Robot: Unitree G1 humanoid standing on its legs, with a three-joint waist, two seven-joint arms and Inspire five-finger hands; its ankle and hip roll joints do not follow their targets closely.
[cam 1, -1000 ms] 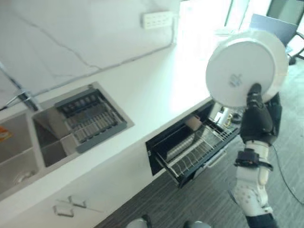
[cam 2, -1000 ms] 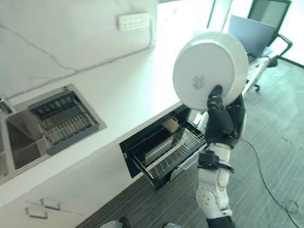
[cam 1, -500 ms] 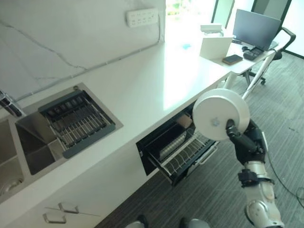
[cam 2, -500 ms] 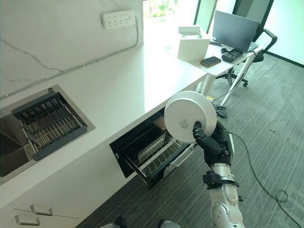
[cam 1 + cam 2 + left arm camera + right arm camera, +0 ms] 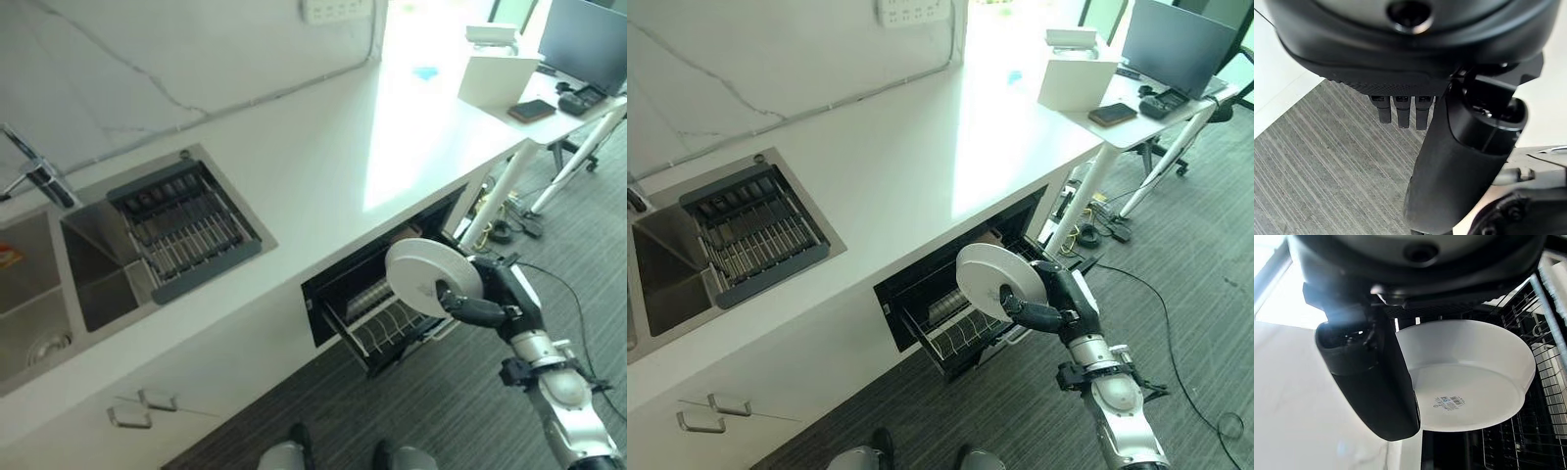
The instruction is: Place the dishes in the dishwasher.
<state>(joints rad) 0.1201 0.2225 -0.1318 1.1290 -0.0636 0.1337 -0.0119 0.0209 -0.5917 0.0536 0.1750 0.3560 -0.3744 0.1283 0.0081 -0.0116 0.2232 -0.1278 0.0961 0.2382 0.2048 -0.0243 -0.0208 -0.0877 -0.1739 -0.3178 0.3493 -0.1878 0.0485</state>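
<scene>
Your right robot hand (image 5: 1050,302) is closed around the edge of a white plate (image 5: 991,282), thumb curled across its underside, which carries a small label. The plate stands nearly on edge, held out past the fingers toward the tabletop side, so the plate sits between the hand and the open dishwasher (image 5: 950,304). In the right wrist view you see the plate (image 5: 1469,377) just past the thumb (image 5: 1374,382), with the dark wire rack (image 5: 1547,357) behind and beside it.

The dishwasher drawer is pulled out from under the white tabletop (image 5: 323,166), and its wire rack (image 5: 387,328) lies directly below and behind the plate; you cannot tell whether the plate touches the rack. A few items already sit at the back of the rack.

Further along the tabletop there is a sink (image 5: 59,284) with a grey drying rack (image 5: 181,230) set in it and a tap (image 5: 34,176) behind.

Your left robot hand (image 5: 1400,110) hangs over grey striped carpet (image 5: 1327,166), fingers straight and holding nothing.
</scene>
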